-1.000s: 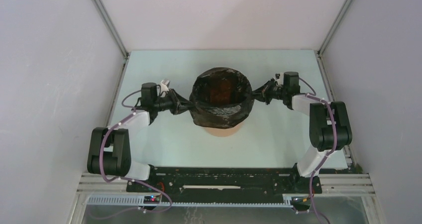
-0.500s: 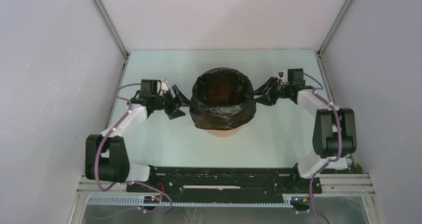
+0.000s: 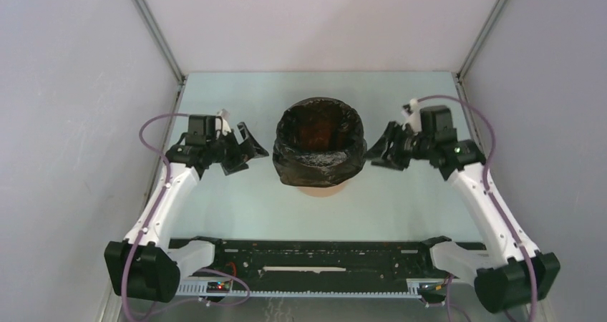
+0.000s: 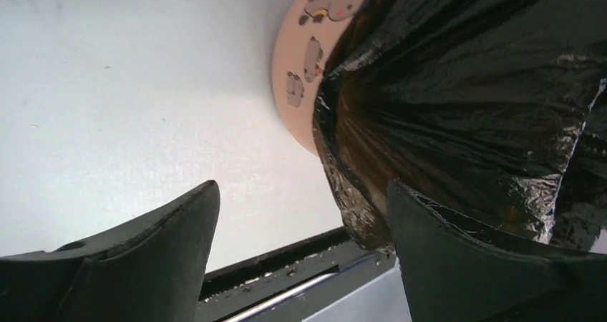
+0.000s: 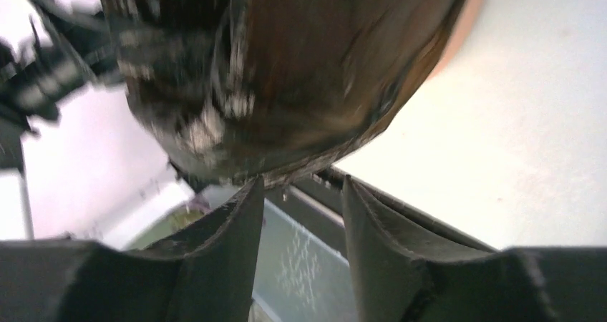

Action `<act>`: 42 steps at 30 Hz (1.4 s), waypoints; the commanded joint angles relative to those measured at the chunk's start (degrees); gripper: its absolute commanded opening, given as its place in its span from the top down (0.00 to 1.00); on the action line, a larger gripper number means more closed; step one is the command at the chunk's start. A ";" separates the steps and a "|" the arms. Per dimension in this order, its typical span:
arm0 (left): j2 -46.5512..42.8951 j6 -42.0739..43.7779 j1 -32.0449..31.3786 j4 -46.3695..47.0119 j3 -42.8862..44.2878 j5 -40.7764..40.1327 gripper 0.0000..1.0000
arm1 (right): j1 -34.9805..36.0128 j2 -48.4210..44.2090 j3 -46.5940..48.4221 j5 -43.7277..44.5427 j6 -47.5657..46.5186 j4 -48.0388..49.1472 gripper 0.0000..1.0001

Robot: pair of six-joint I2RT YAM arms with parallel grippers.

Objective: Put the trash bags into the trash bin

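Note:
The black trash bag (image 3: pixel 319 144) lines the orange trash bin (image 3: pixel 320 188); its mouth is spread open and folded down over the rim, and only the bin's base shows below it. My left gripper (image 3: pixel 247 152) hangs open just left of the bin, apart from the bag. In the left wrist view the left gripper (image 4: pixel 300 189) has nothing between its fingers, with the wrinkled bag (image 4: pixel 458 100) and the bin's wall (image 4: pixel 295 71) ahead. My right gripper (image 3: pixel 379 154) is open to the right of the bin. The right wrist view shows the right gripper (image 5: pixel 302 182) empty below the bag (image 5: pixel 286 71).
The pale table (image 3: pixel 236 207) is walled by white panels on three sides. A black rail (image 3: pixel 322 254) with the arm bases runs along the near edge. The bin stands mid-table between both arms.
Both grippers were shut on the bag's rim at the bin's sides; they have opened, let go and drawn back outward. The bag stays draped over the bin.

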 commanded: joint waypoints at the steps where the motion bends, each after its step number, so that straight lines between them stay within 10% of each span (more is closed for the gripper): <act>1: 0.71 -2.44 -2.93 2.17 0.38 3.58 0.10 | 7.11 -5.14 -7.08 1.43 4.89 4.88 0.53; 4: 0.92 -6.26 -3.82 7.20 -1.85 5.95 0.12 | 7.53 -6.02 -10.69 2.97 7.45 9.95 0.67; 14: 9.56 -9.94 -6.81 17.19 -2.60 7.76 0.18 | 11.38 3.61 -21.36 4.53 20.45 44.95 0.67; 30: -5.60 1.03 -7.11 -10.33 20.91 -17.10 0.03 | 7.42 -10.25 -13.58 10.59 7.99 12.66 0.36; 42: 25.02 13.15 -29.34 -11.39 53.39 -28.27 0.35 | 1.23 -15.70 -12.41 7.29 8.37 8.12 0.36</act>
